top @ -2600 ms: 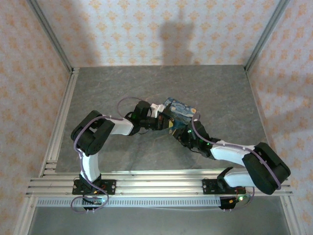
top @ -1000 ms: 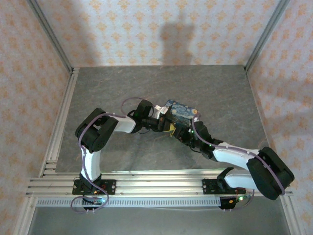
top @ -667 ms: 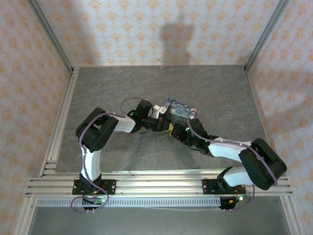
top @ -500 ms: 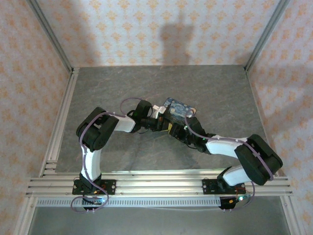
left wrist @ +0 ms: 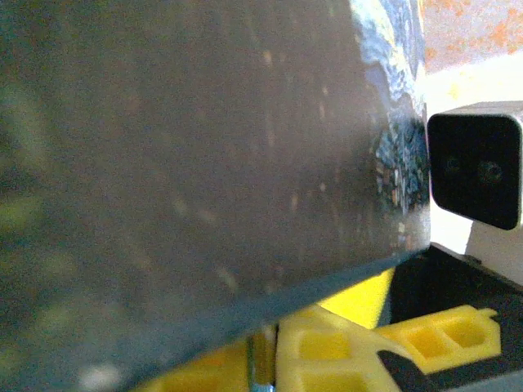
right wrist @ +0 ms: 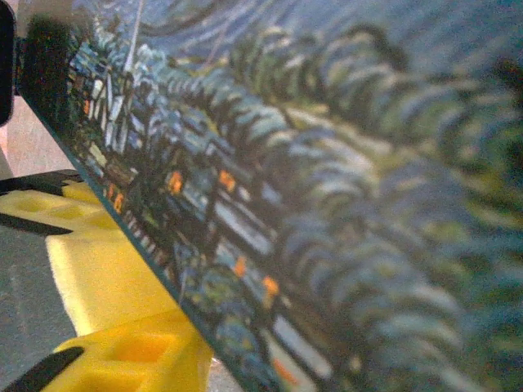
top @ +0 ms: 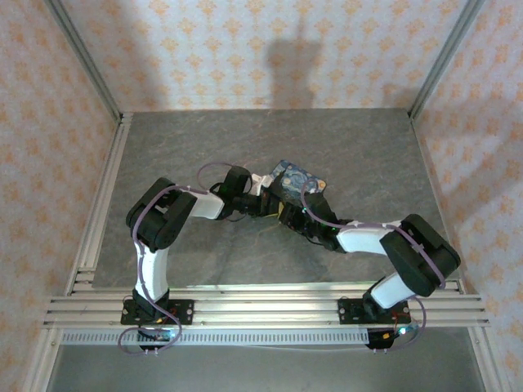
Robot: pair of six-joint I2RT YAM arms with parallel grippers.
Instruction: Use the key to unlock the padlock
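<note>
The left gripper [top: 274, 207] and right gripper [top: 295, 214] are seen together at the near side of the tin [top: 294, 175], close against it; spread or pinching cannot be told. The padlock and key cannot be made out.

Left arm [top: 155, 222] and right arm [top: 365, 239]: glossy black joints, white links, a lilac cable [top: 214, 167] looped along each. Black bases [top: 155, 310] on the rail [top: 261, 309]. The fingers [left wrist: 327, 353] are yellow, pocketed.

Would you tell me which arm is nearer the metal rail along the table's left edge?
Left. The left arm bends just right of the rail; the right arm lies across the table, toward the opposite edge.
</note>
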